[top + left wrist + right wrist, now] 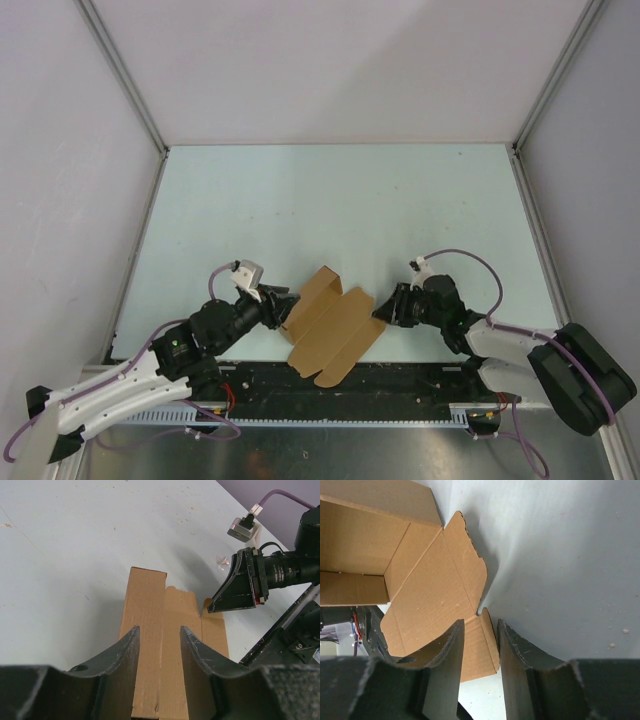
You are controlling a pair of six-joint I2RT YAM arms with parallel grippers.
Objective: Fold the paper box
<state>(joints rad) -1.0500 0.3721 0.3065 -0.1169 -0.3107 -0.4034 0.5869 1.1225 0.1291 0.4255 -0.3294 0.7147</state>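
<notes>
**Two pincers flank a half-formed box at the table's near edge**

The paper box point(335, 330) lies partly opened on the table point(330, 200), close to its near edge and squarely between your two arms. Its long creases run aslant from near-left to far-right. Your left gripper point(283, 307) meets the box's left side, jaws apart with brown card showing in the gap. Its wrist view does not show whether the pads press on anything. Your right gripper point(480, 625) comes in from the opposite side, jaws apart and straddling the small end flap point(479, 652). Card sits between the fingers, but no firm pinch is visible. Both arms are about equally near. The flap falls to the right one, with the body of the box lying to that gripper's left. The coming move likely turns on this: pinch the flap and swing it leftward, toward the raised wall point(375, 500).
</notes>
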